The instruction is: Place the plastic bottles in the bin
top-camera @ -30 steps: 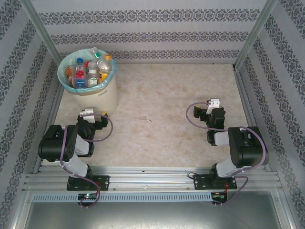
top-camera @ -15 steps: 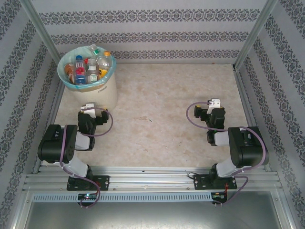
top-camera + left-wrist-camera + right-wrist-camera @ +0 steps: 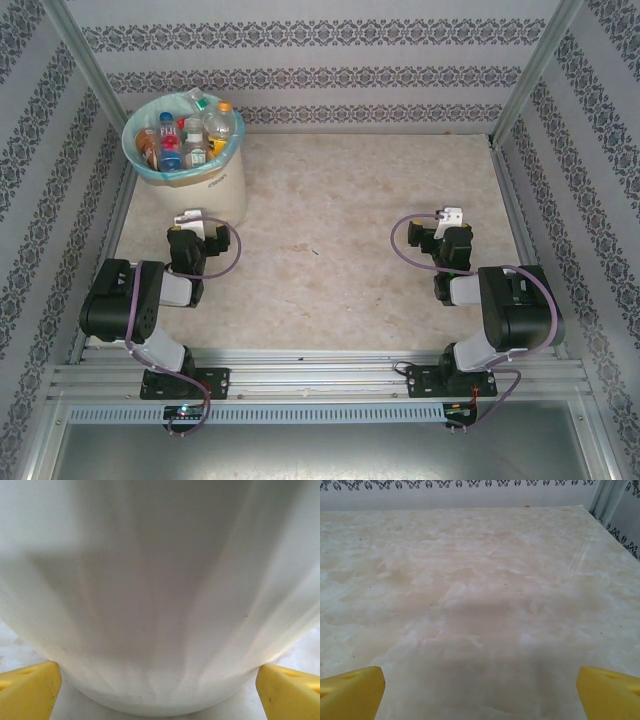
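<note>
The bin (image 3: 222, 196) stands at the table's back left, cream-white with a pale teal bag folded over its rim. Several plastic bottles (image 3: 186, 141) lie inside it: clear ones with blue and red labels and some orange ones. My left gripper (image 3: 190, 217) is low, right in front of the bin and pointing at its base. In the left wrist view the bin's wall (image 3: 160, 580) is very close, with the left gripper (image 3: 160, 700) open and its yellow fingertips (image 3: 27, 692) wide apart, holding nothing. My right gripper (image 3: 447, 217) rests open at mid-right, with its yellow fingertips (image 3: 350, 692) over bare table.
The marble-patterned tabletop (image 3: 330, 220) is enclosed by patterned walls on three sides, with metal posts at the back corners. A metal rail (image 3: 320, 380) carrying both arm bases runs along the near edge.
My left gripper has edged forward, still facing the bin's base. The bin's rim has shifted slightly toward the back. The right arm has not moved.
</note>
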